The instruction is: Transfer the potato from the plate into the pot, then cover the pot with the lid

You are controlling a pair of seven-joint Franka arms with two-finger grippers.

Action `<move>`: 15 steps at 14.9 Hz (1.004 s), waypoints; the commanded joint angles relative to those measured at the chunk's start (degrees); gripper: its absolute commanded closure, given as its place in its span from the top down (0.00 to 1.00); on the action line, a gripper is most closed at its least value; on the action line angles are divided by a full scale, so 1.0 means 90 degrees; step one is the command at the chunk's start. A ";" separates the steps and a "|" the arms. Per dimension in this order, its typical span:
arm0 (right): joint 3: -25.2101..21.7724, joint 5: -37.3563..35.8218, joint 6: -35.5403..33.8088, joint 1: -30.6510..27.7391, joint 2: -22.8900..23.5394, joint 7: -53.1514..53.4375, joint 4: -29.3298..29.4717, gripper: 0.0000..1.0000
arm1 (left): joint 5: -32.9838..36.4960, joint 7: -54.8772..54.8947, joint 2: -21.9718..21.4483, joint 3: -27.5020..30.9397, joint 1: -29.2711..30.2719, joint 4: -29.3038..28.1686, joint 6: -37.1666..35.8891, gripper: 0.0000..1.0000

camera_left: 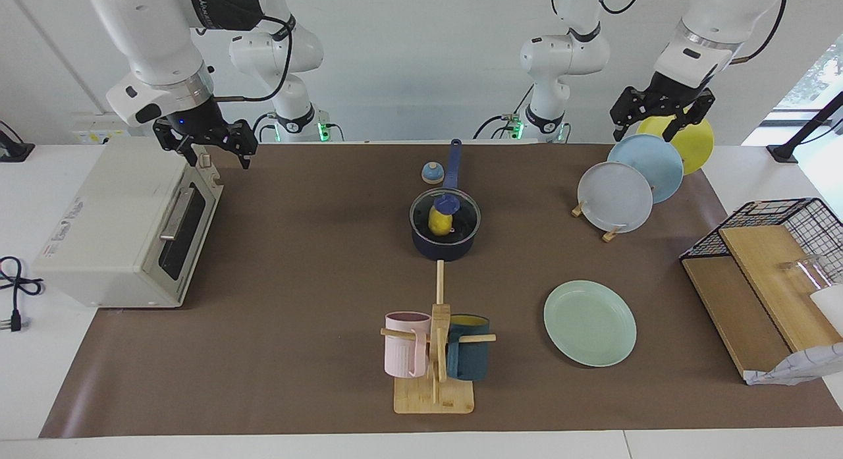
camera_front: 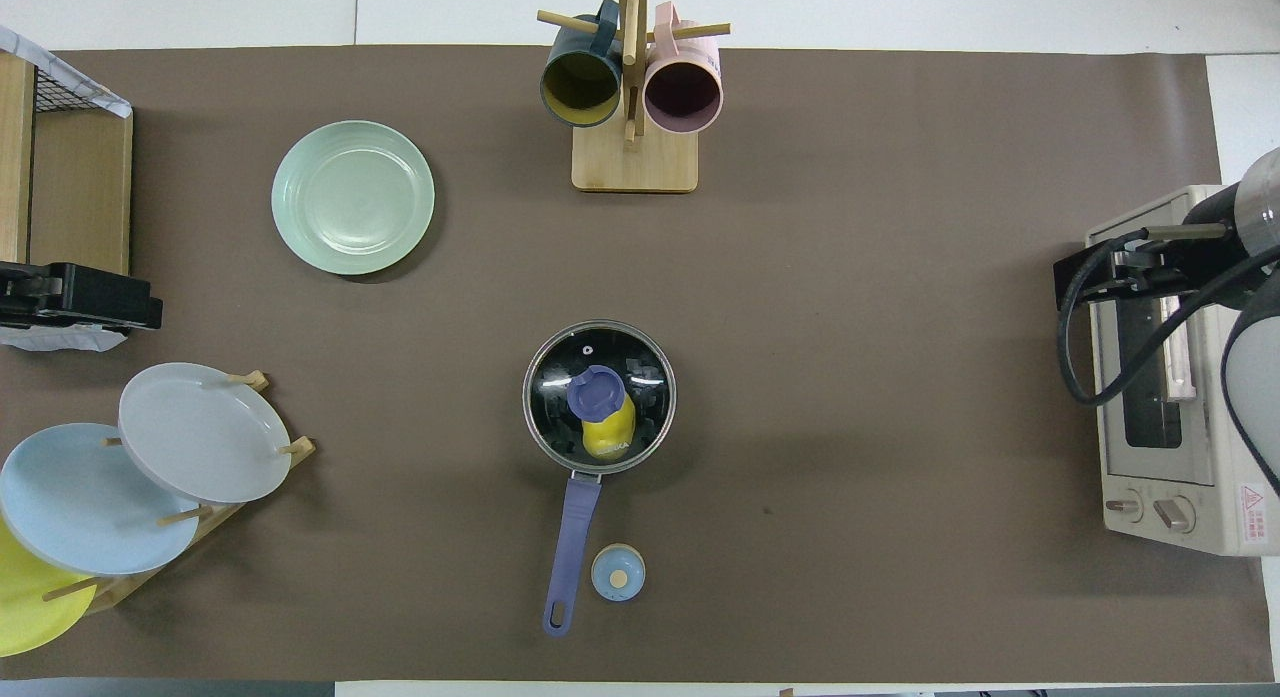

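A small dark navy-blue saucepan [camera_front: 560, 455] sits mid-table, its long blue handle pointing toward the robots. A round clear glass lid with a metal rim and blue knob [camera_front: 599, 397] covers it, and a bright yellow glossy potato [camera_front: 608, 435] shows through the glass inside. A small blue-and-tan dome-shaped bell [camera_front: 618, 573] stands just beside the handle. The round pale mint-green plate [camera_front: 353, 197] lies bare, farther from the robots, toward the left arm's end.
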 commanded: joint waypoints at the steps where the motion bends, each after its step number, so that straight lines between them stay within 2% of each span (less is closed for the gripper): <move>1: 0.0167 -0.0039 0.0104 -0.0228 -0.0154 -0.0175 -0.0189 1.00 | -0.0044 0.0011 0.0098 -0.0053 0.0060 0.0034 -0.0173 1.00; 3: 0.0177 -0.0010 0.0133 -0.0305 -0.0154 -0.0320 -0.0199 1.00 | -0.0044 0.0011 0.0089 -0.0053 0.0040 0.0034 -0.0183 1.00; 5: 0.0488 0.0009 0.0123 -0.0578 -0.0154 -0.0467 -0.0189 1.00 | -0.0044 0.0011 0.0089 -0.0063 0.0030 0.0034 -0.0173 1.00; 15: 0.0460 0.0048 0.0123 -0.0570 -0.0115 -0.0448 -0.0170 1.00 | -0.0044 0.0021 0.0079 -0.0053 0.0001 0.0044 -0.0134 1.00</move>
